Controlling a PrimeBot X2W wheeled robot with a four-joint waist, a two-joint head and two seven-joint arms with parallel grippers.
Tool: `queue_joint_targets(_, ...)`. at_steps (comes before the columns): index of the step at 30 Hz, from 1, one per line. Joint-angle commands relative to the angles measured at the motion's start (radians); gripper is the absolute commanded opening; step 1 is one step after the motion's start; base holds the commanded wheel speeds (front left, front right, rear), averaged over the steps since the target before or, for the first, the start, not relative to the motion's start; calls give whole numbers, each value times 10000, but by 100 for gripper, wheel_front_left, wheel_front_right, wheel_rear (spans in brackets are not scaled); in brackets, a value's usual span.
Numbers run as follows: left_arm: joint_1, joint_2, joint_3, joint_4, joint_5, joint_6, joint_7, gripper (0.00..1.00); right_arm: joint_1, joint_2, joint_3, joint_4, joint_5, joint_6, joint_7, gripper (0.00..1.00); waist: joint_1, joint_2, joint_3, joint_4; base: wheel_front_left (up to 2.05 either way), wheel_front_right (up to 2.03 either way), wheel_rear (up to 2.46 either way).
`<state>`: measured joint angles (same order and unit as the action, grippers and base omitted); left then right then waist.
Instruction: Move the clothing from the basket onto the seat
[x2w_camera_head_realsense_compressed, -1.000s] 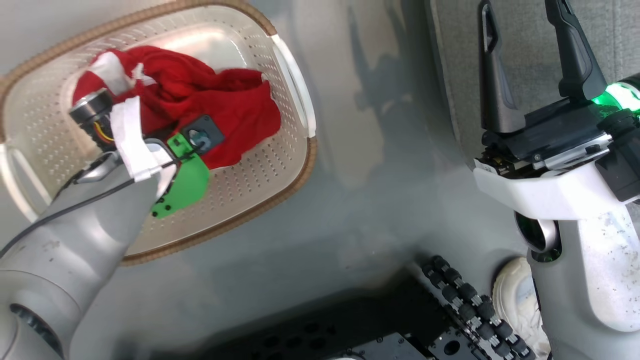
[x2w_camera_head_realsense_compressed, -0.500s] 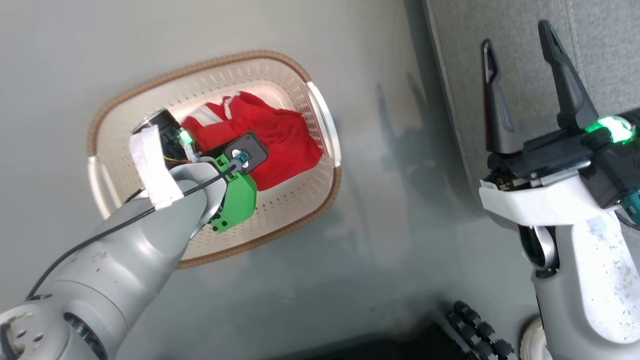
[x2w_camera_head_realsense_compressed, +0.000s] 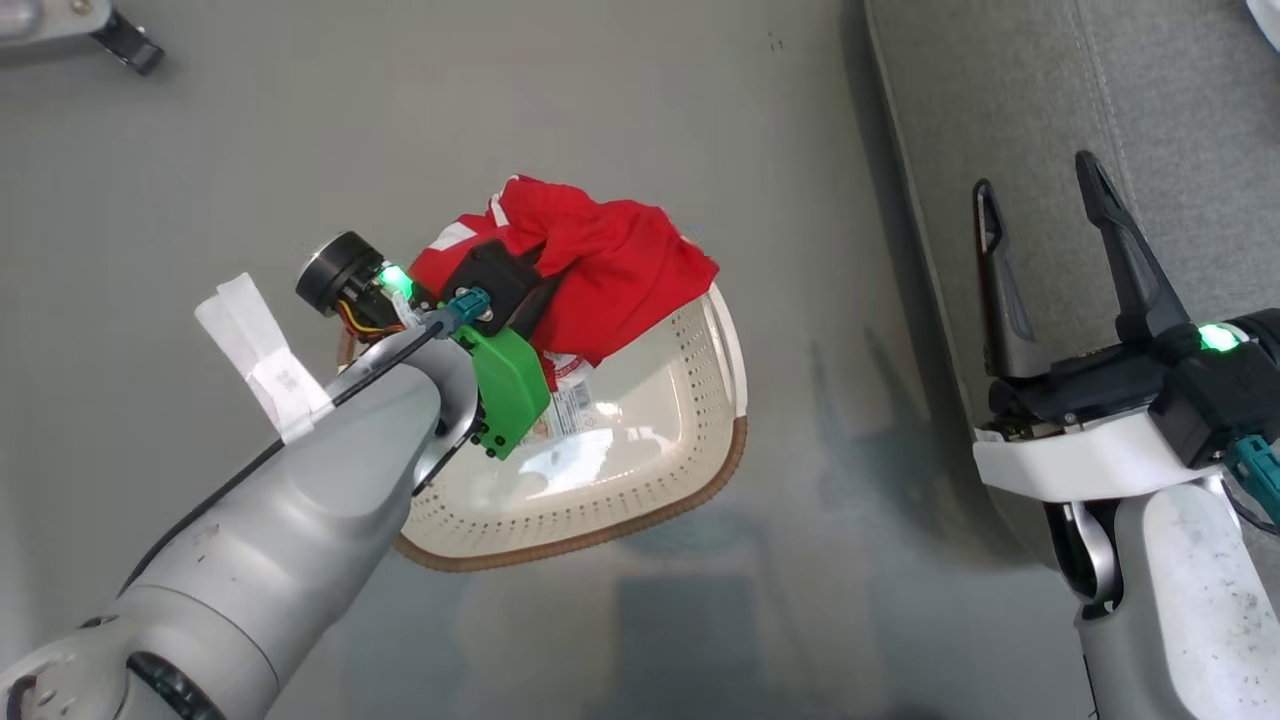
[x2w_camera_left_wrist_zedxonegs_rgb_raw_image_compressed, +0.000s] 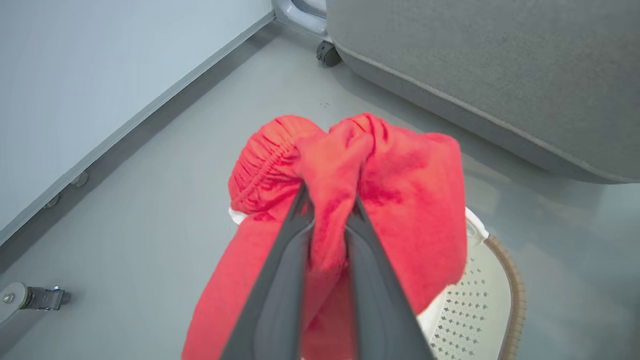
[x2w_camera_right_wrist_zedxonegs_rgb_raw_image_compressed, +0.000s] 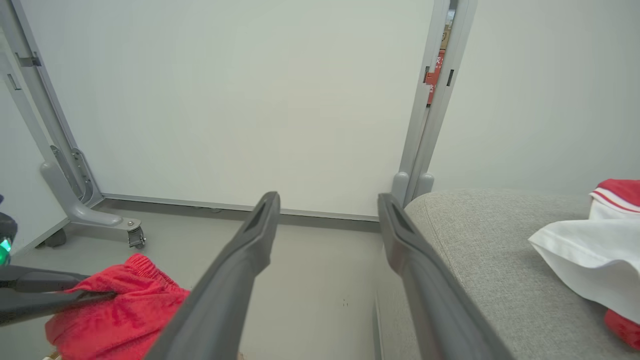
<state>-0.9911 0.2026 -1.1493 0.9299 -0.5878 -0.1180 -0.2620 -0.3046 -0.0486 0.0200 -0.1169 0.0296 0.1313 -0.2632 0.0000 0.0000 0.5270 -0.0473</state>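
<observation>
The clothing (x2w_camera_left_wrist_zedxonegs_rgb_raw_image_compressed: 415, 200), a bright red soft knit with a gathered, elasticated edge (x2w_camera_left_wrist_zedxonegs_rgb_raw_image_compressed: 260, 160), is grasped by the left hand (x2w_camera_left_wrist_zedxonegs_rgb_raw_image_compressed: 327, 205): a bunched fold is pinched between the two long dark fingers, which are closed tight on it, and the rest hangs in loose folds. In the head view the bundle is seen raised over the far end of the basket (x2w_camera_head_realsense_compressed: 700, 400), with white trim showing at its top; whether its lowest folds touch the tub cannot be told. The basket is made of cream-white perforated plastic with rounded corners and a brown woven-look rim, and it stands on a smooth, glossy grey floor (x2w_camera_head_realsense_compressed: 700, 600). A paper label (x2w_camera_head_realsense_compressed: 575, 405) with a barcode is seen on its bottom, but the print is too small to be read. A green plastic bracket (x2w_camera_head_realsense_compressed: 510, 390) and a strip of white tape (x2w_camera_head_realsense_compressed: 260, 350) are carried on the left wrist. The right hand (x2w_camera_head_realsense_compressed: 1035, 175) is held released, its fingers spread with nothing between them, over the edge of the seat (x2w_camera_head_realsense_compressed: 1150, 100), a grey woven-fabric cushion with a stitched seam. From the right wrist view a white garment with red trim (x2w_camera_right_wrist_zedxonegs_rgb_raw_image_compressed: 585, 255) is shown lying on the seat, with pale wall panels (x2w_camera_right_wrist_zedxonegs_rgb_raw_image_compressed: 250, 100) behind; from the left wrist view a black castor (x2w_camera_left_wrist_zedxonegs_rgb_raw_image_compressed: 327, 52) is shown at the seat's far corner.
</observation>
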Motion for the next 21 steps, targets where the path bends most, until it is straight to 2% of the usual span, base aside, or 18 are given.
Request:
queue_joint_targets(1,326,126,222,-264,99,74,-32,0,232,-33,-36,55,20,-10,-23,100,0,0,-944,660,0,0,0)
queue_joint_targets(11,1360,316,2305,-2578,617,286,-36,0,848,-33,9,169,240,-10,-23,100,0,0,-2090,868,0,0,0)
queue_joint_targets(21,2092,3,3869,-4262,1180,378,-37,0,1300,-33,199,219,510,-10,-23,100,0,0,-2861,857,0,0,0)
